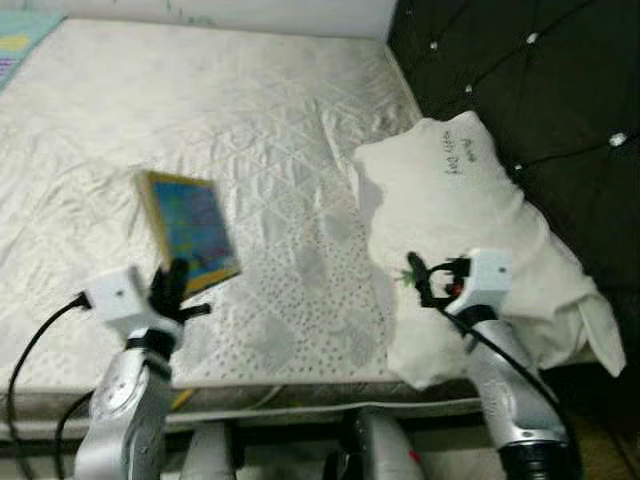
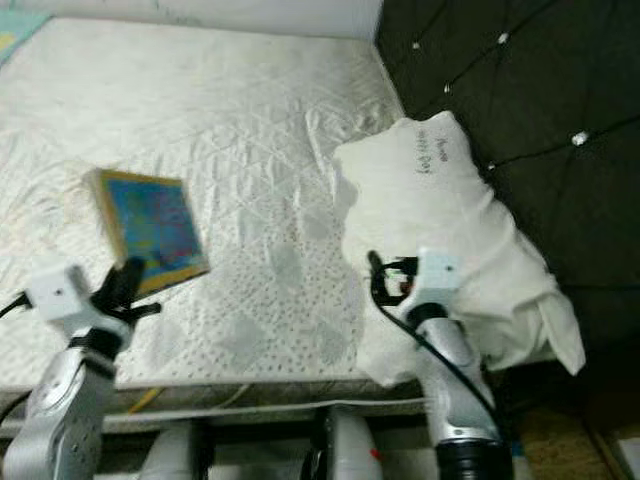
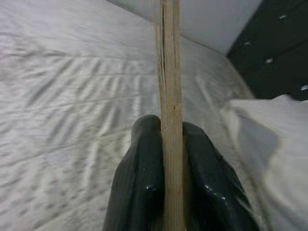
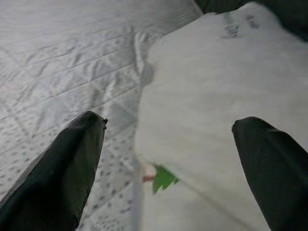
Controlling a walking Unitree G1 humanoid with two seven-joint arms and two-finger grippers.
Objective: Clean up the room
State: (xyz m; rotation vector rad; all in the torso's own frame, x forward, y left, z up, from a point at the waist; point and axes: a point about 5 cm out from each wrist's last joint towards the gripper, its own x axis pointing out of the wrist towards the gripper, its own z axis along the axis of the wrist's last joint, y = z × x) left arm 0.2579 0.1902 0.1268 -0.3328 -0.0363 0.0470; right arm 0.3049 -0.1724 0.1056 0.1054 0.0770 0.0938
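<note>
A thin wooden board with a blue and yellow face is held up over the near part of the mattress (image 1: 250, 130). My left gripper (image 1: 172, 285) is shut on its lower edge; in the left wrist view the board's pale wooden edge (image 3: 169, 96) stands between the two black fingers (image 3: 144, 192). A white pillow (image 1: 470, 220) lies at the right side of the bed against the headboard. My right gripper (image 1: 420, 280) is open just above the pillow's near end, its fingers (image 4: 62, 163) spread wide over the pillow (image 4: 216, 106).
A dark tufted headboard (image 1: 540, 90) runs along the right. A white wall (image 1: 250, 12) backs the bed. A coloured cloth (image 1: 15, 45) shows at the far left corner. The mattress's near edge (image 1: 300, 395) lies just before my body.
</note>
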